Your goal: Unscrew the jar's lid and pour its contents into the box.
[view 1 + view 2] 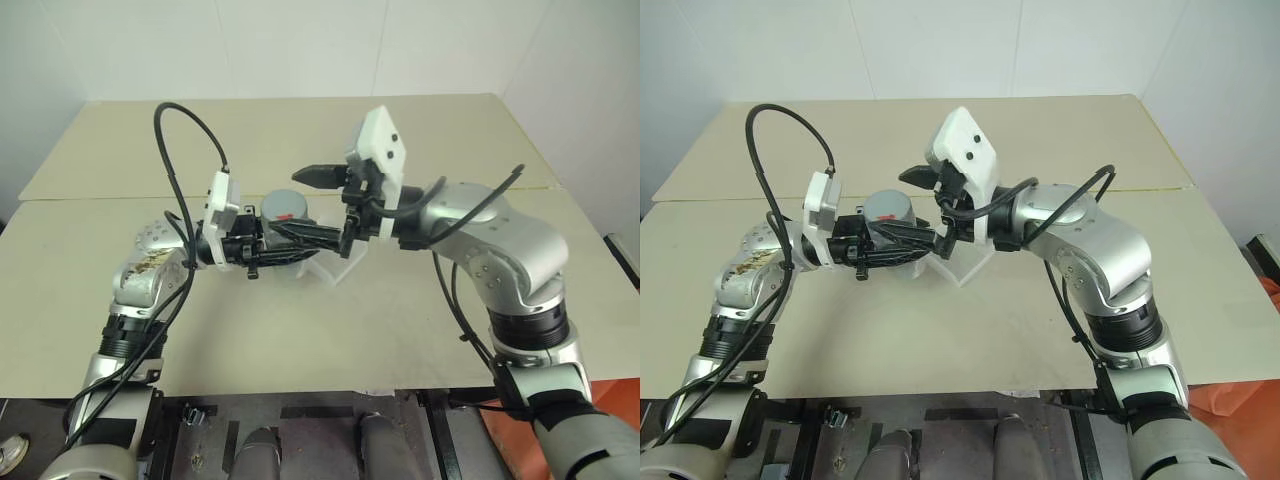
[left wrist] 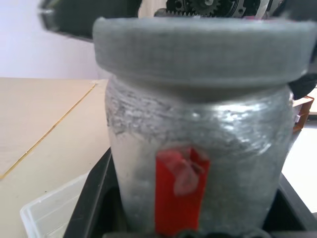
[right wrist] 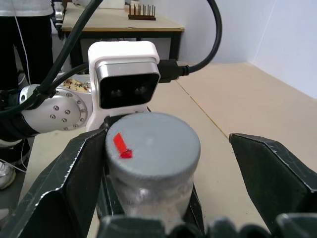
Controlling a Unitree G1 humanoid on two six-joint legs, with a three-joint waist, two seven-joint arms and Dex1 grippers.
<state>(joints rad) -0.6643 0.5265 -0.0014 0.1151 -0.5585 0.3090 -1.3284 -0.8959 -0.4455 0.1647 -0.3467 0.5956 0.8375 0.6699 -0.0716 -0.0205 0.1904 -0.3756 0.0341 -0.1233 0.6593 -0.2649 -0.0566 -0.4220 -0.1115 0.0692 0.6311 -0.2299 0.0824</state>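
My left gripper is shut on the body of the jar and holds it upright above the table. The jar is cloudy grey with a red strip on its side. The grey lid, with a red mark on top, sits on the jar. My right gripper is open, one finger on each side of the lid; one finger stands close to the lid and the other is clearly apart. The clear box lies on the table just below and to the right of the jar. The contents are hidden.
The beige table spreads wide on all sides, with a seam running across it behind the arms. The left wrist's white camera housing sits right behind the jar. A person in dark clothes stands by another table in the background.
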